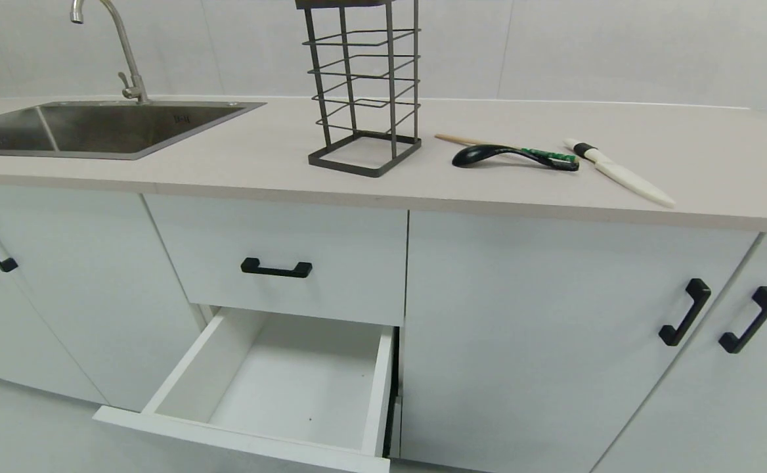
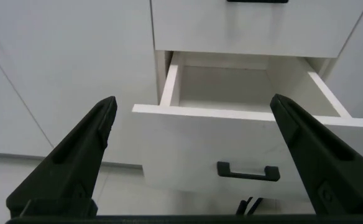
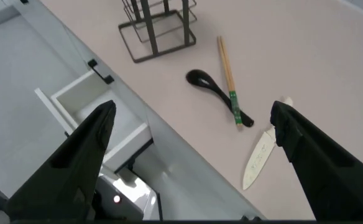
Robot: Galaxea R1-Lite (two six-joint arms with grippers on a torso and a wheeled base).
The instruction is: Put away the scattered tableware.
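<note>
Wide open and holding nothing, the right gripper hangs over the counter above the black spoon, while the left gripper, open too, sits in front of the pulled-out drawer. Seen from the head, chopsticks lie touching the spoon's handle, the white knife rests at 3 o'clock from them, and the drawer is at 7 o'clock from the wire rack. Best to pinch one thing at a time across its thin part, then lower it into the drawer.

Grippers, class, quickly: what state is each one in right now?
Left gripper: open, empty, facing the open drawer.
Right gripper: open, empty, above the counter.
</note>
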